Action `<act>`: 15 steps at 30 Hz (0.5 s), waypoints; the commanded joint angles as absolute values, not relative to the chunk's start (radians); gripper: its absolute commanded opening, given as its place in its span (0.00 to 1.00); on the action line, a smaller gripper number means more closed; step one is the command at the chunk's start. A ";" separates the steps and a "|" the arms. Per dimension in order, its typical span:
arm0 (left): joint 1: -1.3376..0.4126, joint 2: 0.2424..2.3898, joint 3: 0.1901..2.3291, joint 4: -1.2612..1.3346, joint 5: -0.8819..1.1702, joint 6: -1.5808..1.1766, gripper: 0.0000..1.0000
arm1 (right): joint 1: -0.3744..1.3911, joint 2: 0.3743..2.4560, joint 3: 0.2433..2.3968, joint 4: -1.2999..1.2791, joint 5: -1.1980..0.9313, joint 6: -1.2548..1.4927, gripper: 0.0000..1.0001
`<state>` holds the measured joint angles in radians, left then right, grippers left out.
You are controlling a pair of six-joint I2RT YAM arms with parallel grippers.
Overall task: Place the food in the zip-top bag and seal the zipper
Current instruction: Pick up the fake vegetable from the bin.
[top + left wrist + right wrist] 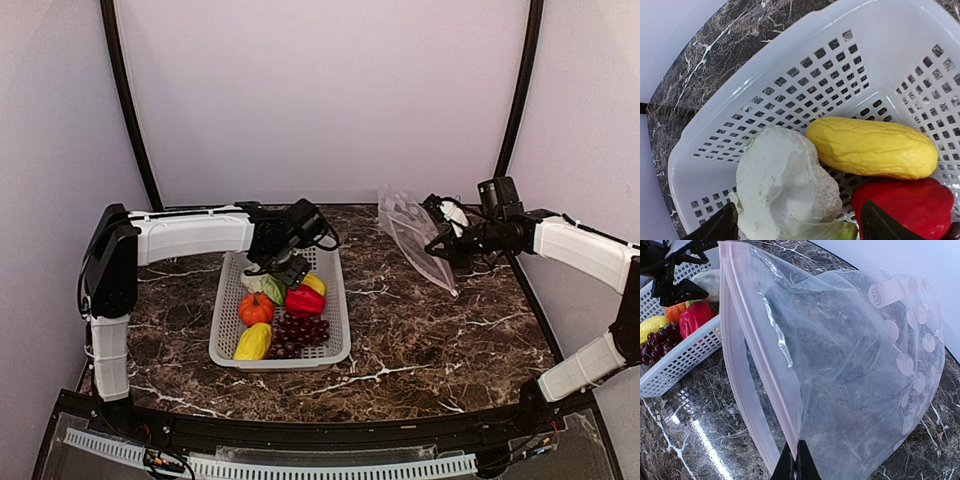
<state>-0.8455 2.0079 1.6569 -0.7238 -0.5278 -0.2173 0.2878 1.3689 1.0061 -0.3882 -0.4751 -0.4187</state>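
Observation:
The food lies in a white perforated basket: a white-green cauliflower, an orange pumpkin, a red pepper, a yellow piece, another yellow piece and dark red grapes. My left gripper is down in the basket and open. Its fingers stand on either side of the cauliflower, the right one in front of the pepper. The clear zip-top bag stands lifted off the table at the right, its mouth facing the basket. My right gripper is shut on the pinkish zipper strip.
The basket sits left of centre on the dark marble table. Curved black poles and pale walls close in the back and both sides. The table's near edge carries a black rail.

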 commanded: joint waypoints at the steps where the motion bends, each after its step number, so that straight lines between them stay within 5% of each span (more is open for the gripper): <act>1: -0.848 2.043 1.706 -0.819 -0.580 -0.189 0.84 | 0.288 1.356 0.987 -0.360 -0.488 -0.428 0.00; 15: -0.847 2.135 1.727 -0.846 -0.640 -0.162 0.79 | 0.288 1.364 0.987 -0.365 -0.489 -0.430 0.00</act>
<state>-0.8455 2.1124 1.6878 -0.7990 -0.6090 -0.1707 0.2878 1.3689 0.9981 -0.3882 -0.4755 -0.4236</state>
